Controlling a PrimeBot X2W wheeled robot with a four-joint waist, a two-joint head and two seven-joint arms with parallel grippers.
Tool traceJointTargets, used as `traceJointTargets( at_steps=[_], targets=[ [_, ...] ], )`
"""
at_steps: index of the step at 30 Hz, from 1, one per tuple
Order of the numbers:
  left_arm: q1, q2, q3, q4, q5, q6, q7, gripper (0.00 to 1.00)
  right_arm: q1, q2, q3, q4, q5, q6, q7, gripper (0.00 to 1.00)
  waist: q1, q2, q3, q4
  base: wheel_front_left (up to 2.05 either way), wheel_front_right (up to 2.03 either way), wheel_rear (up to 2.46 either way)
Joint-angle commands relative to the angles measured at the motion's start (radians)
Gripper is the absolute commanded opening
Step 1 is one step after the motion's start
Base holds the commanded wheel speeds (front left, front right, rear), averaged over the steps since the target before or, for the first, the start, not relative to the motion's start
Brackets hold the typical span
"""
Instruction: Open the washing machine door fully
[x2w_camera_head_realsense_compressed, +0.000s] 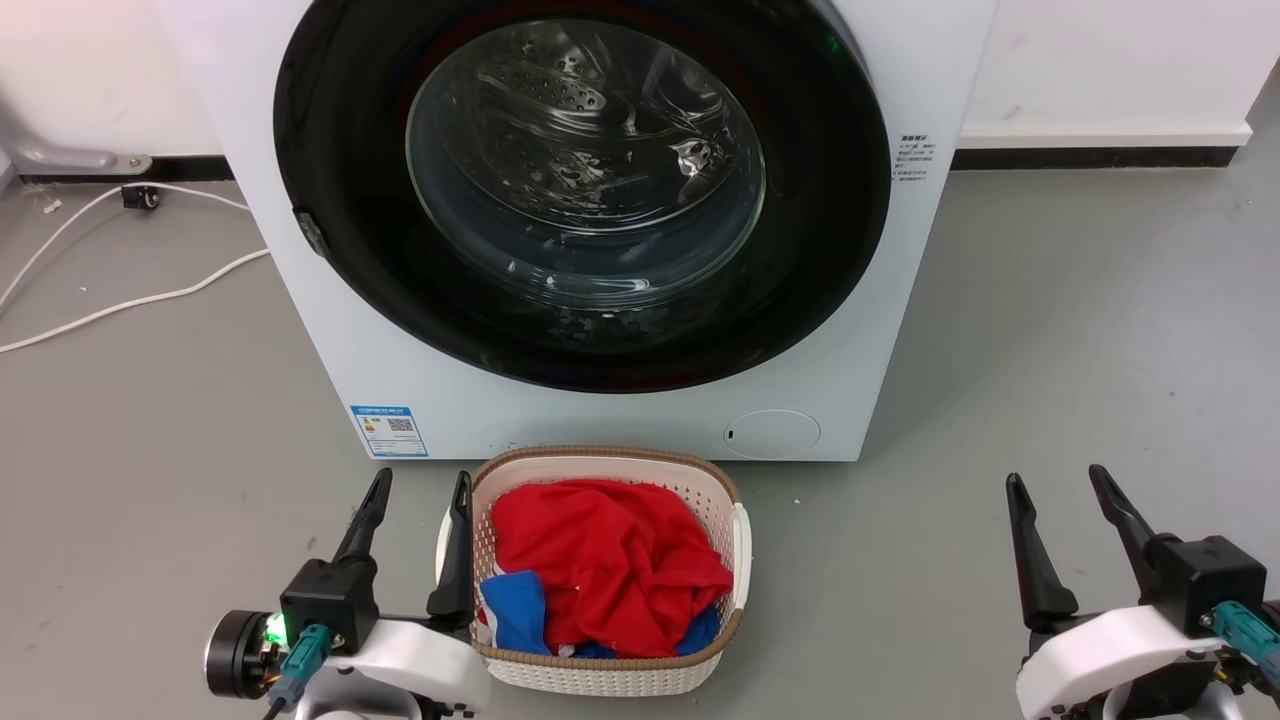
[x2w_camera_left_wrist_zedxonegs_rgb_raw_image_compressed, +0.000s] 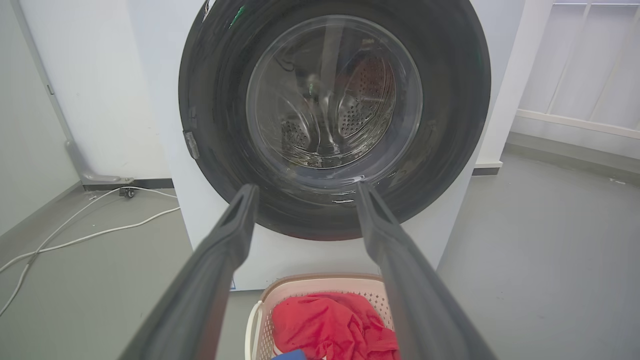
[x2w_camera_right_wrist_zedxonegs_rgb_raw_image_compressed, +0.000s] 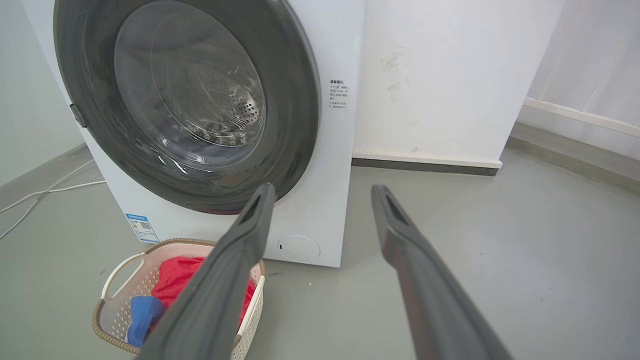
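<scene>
Left of the washing machine (x2w_camera_head_realsense_compressed: 330, 330), white cables (x2w_camera_head_realsense_compressed: 120, 300) trail over the grey floor toward the wall. Before the machine's lower left corner hangs the left gripper (x2w_camera_head_realsense_compressed: 422, 480). Its two dark fingers are spread apart with nothing between them, and the inner finger stands just beside the laundry basket (x2w_camera_head_realsense_compressed: 600, 455).

The basket sits on the floor right in front of the machine, near its bottom panel and under the door. It lies between the robot and the machine.

The washing machine door (x2w_camera_head_realsense_compressed: 820, 200) covers nearly the whole front of the machine. It is a glossy black disc with a clear glass bowl in the middle, and it lies flat against the front, closed. A small grey catch (x2w_camera_head_realsense_compressed: 310, 230) sits on its left edge. On the machine's lower right panel is a small round white flap (x2w_camera_head_realsense_compressed: 772, 433).

Right of the machine and well apart from it, the right gripper (x2w_camera_head_realsense_compressed: 1056, 476) holds its fingers wide and empty above bare floor.

The basket holds a crumpled red cloth (x2w_camera_head_realsense_compressed: 610, 560) with a blue cloth (x2w_camera_head_realsense_compressed: 515, 615) tucked under its left side. Behind the door's glass shows the perforated steel drum (x2w_camera_head_realsense_compressed: 560, 95). Reflections make what is in the drum hard to tell.

The head view cuts off the top of the door. The print on the machine's blue sticker (x2w_camera_head_realsense_compressed: 390, 430) and on its right-hand label (x2w_camera_head_realsense_compressed: 915, 158) is too small to read.
</scene>
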Motion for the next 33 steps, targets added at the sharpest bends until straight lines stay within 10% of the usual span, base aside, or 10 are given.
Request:
traceJointTargets(
  at_steps=[1,2,4,16,33],
  targets=[
    [0.010,-0.004,0.003,0.001,0.006,-0.004,-0.003,1.00,-0.005,0.003,-0.001,0.001,0.010,0.000,-0.006,1.00,0.0000,0.0000,0.000,0.000,0.00,0.00,0.00],
    [0.010,-0.005,0.004,0.001,0.007,-0.005,-0.003,1.00,-0.005,0.004,-0.001,0.003,0.017,0.000,-0.006,1.00,0.0000,0.0000,0.000,0.000,0.00,0.00,0.00],
    [0.010,-0.007,0.008,0.003,0.008,-0.007,-0.003,1.00,-0.006,0.004,-0.002,0.004,0.028,0.000,-0.010,0.00,0.0000,0.0000,-0.001,0.000,0.00,0.00,0.00],
    [0.006,-0.015,0.028,-0.005,0.018,-0.009,-0.003,1.00,-0.053,0.003,-0.085,0.055,0.186,0.000,-0.023,0.00,0.0000,0.0000,0.009,-0.007,0.00,0.00,0.00],
    [-0.101,-0.027,0.015,-0.081,0.014,0.015,-0.003,1.00,-0.484,-0.072,-0.509,0.378,0.754,0.000,0.089,0.00,0.0000,0.0000,0.204,0.029,0.00,0.00,0.00]
  ],
)
